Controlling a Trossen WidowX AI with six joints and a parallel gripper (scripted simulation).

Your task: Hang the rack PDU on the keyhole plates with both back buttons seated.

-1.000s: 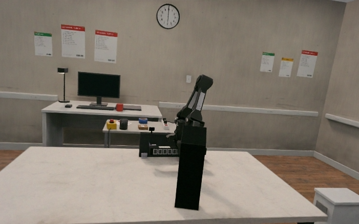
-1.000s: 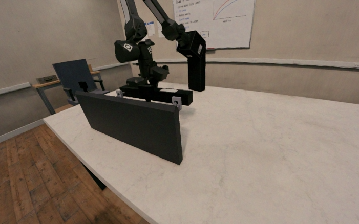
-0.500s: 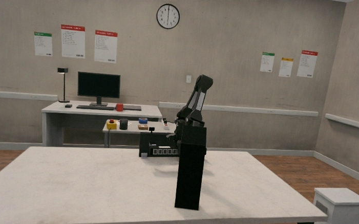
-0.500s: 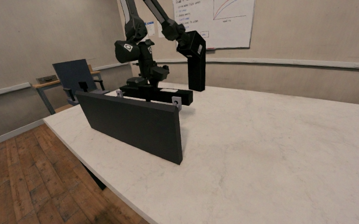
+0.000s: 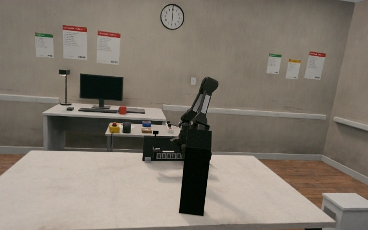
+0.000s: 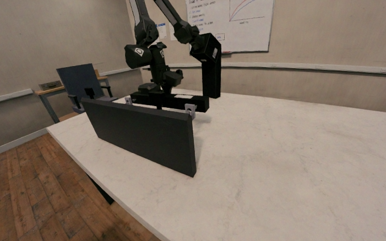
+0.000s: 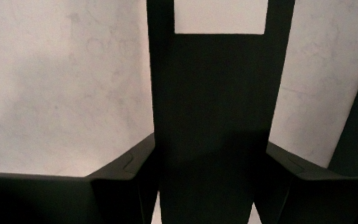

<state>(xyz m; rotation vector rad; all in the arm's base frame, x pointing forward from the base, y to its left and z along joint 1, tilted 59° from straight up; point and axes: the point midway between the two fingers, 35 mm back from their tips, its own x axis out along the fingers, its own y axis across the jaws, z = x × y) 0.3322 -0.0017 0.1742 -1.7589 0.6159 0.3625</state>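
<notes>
Centrally in the exterior view, gripper (image 6: 158, 103) fingers clamp the rack PDU (image 6: 170, 101) mid-length, level above the worktop (image 6: 278, 149), for balanced carrying toward the keyhole plates (image 6: 190, 109).

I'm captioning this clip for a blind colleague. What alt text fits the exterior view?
A black robot arm's gripper is shut on a long black rack PDU, holding it level just behind the top edge of an upright dark panel on a white marble table. Two small grey keyhole plates show at the panel's top edge.
</notes>
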